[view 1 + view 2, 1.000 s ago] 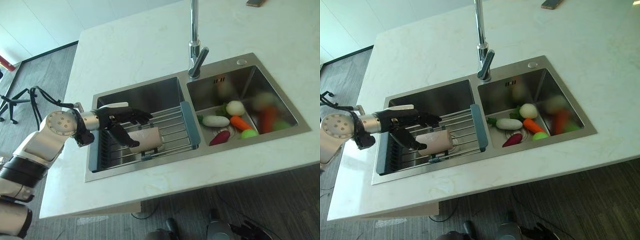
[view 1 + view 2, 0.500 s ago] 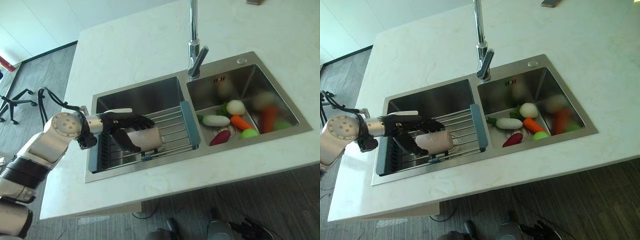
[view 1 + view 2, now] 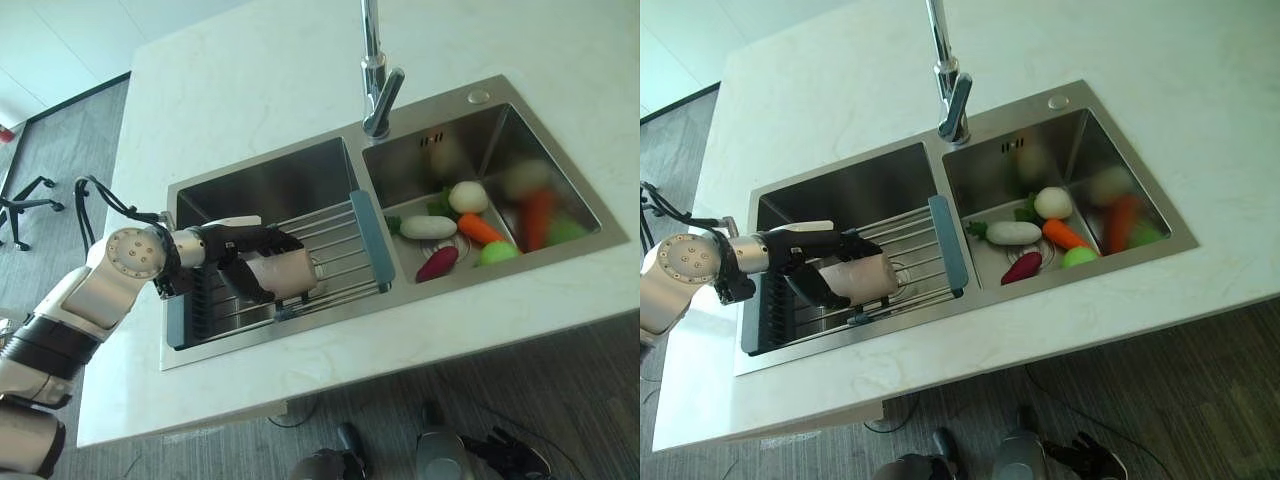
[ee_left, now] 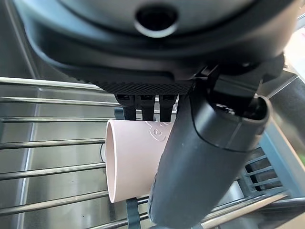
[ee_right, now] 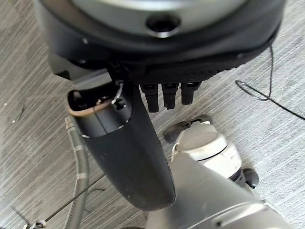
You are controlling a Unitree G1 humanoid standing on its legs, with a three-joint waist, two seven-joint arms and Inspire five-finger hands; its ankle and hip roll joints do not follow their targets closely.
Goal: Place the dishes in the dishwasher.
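A: Over the left basin, how is the left hand (image 3: 243, 251) set?
B: Its fingers and thumb are spread open about the pink cup (image 3: 283, 274), which lies just past the palm, toward three o'clock.

A: How is the cup laid?
B: It is seen on its side on the wire rack (image 3: 345, 255), long axis nine to three, mouth toward three. The right hand (image 5: 143, 119) is seen with relaxed fingers above the floor.

White countertop (image 3: 250, 90) with steel sink (image 3: 300, 190)
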